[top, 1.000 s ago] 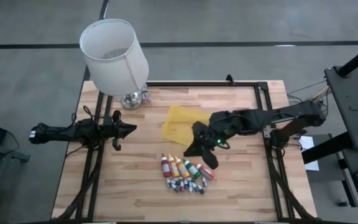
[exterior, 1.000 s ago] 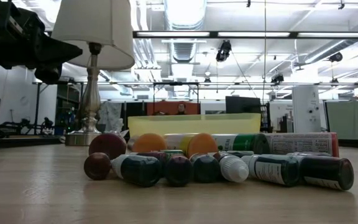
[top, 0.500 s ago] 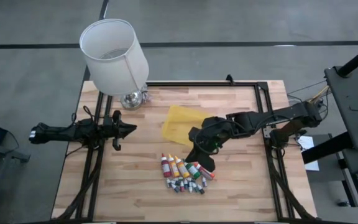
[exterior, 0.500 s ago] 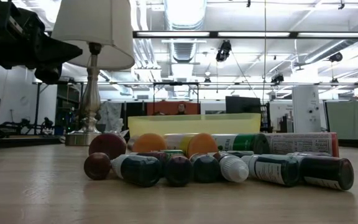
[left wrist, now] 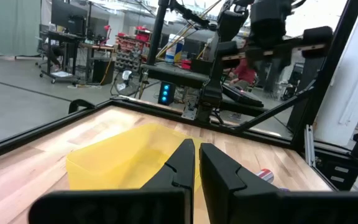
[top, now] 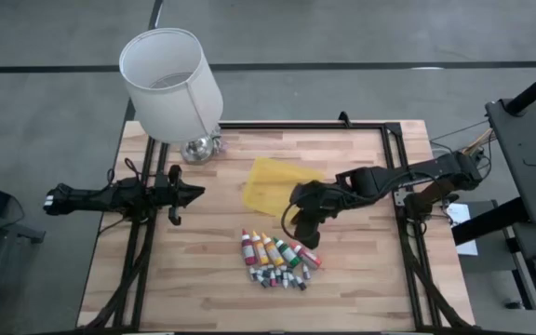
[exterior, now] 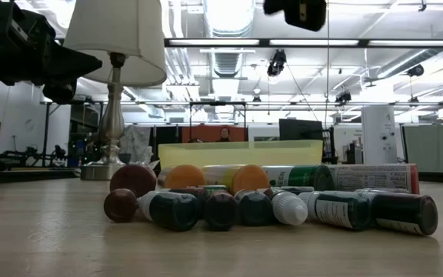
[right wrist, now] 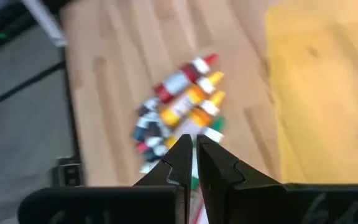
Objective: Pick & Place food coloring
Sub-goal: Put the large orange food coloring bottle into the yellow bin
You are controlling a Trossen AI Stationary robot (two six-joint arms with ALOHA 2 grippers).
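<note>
Overhead arrangement. The right arm reaches from the 3 o'clock edge of the tabletop [top: 361, 279] toward its centre, elbow bent, wrist pitched downward; the right tool [top: 298, 226] hangs above the wood with its fingers [right wrist: 180, 163] pressed nearly together, gripping nothing. The food coloring [top: 277, 259] lies in a heap at 6 o'clock of that tool: larger red, orange, yellow and green bottles in a row, tiny vials just beyond them (apart from the tool). The yellow tray [top: 273, 184] lies at 12 o'clock of the heap. The left arm stretches flat along the 9 o'clock edge, left tool [top: 192, 193] closed and empty. A lamp [top: 170, 84] stands at 11 o'clock.
</note>
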